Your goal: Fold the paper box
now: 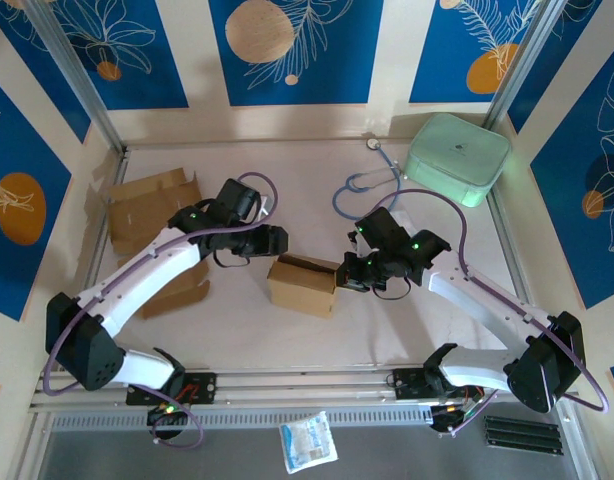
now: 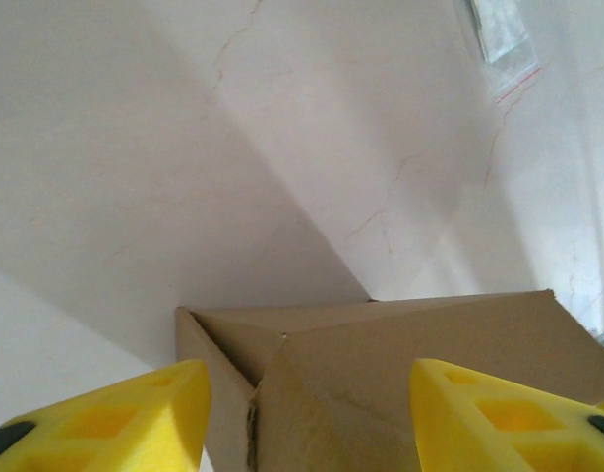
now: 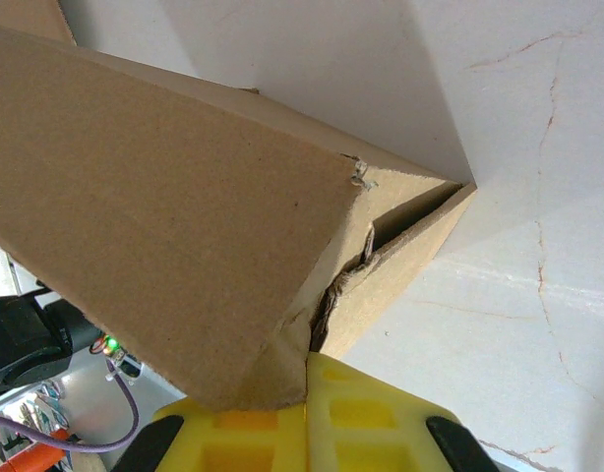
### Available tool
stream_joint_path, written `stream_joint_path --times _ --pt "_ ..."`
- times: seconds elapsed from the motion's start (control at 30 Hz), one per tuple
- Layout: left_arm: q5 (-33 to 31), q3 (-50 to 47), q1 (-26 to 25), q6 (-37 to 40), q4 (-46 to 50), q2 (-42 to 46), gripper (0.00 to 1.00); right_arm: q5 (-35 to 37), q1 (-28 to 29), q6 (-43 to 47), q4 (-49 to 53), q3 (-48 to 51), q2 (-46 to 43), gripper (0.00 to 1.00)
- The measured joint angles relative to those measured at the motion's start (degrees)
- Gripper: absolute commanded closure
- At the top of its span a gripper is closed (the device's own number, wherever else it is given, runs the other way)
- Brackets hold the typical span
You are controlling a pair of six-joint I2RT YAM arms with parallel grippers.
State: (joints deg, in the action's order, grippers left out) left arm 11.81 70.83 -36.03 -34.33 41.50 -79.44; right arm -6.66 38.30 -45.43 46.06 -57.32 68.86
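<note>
The brown paper box (image 1: 302, 285) stands mid-table between both arms, its top flaps partly folded. My left gripper (image 1: 277, 243) hovers at the box's left end, open. In the left wrist view its yellow fingers (image 2: 154, 408) straddle the box (image 2: 400, 364) without touching it, the gripper (image 2: 309, 398) centred over a folded corner. My right gripper (image 1: 345, 275) is at the box's right end. In the right wrist view this gripper (image 3: 307, 398) is shut, pinching the lower corner of a large flap (image 3: 164, 226), and the torn seam of the box (image 3: 346, 285) sits just above it.
Flat cardboard sheets (image 1: 147, 208) lie at the back left, one partly under the left arm. A mint-green case (image 1: 457, 158) and a blue-grey stethoscope (image 1: 367, 180) sit at the back right. A small plastic bag (image 1: 307, 441) lies beyond the front rail.
</note>
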Motion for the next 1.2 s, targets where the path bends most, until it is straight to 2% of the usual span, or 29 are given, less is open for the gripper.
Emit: stream_joint_path --times 0.2,0.33,0.63,0.97,1.2 --pt "0.74 -1.38 0.0 -1.4 -0.87 0.22 0.62 -0.02 0.0 0.07 -0.02 -0.31 0.44 0.93" --pt "2.19 -4.09 0.0 -2.34 -3.21 1.92 0.65 -0.02 0.0 0.22 0.04 -0.37 0.63 0.93" --pt "3.13 -8.63 0.0 -3.8 -5.09 6.25 0.66 -0.24 0.0 0.22 -0.44 -0.39 1.03 0.91" --pt "4.07 -8.98 0.02 -6.01 -6.51 6.45 0.66 -0.44 0.48 0.42 1.49 -1.49 1.44 0.89" --pt "6.45 -9.25 0.33 -8.31 -6.75 6.45 0.7 -0.44 0.48 0.42 2.12 -1.49 1.44 0.89"
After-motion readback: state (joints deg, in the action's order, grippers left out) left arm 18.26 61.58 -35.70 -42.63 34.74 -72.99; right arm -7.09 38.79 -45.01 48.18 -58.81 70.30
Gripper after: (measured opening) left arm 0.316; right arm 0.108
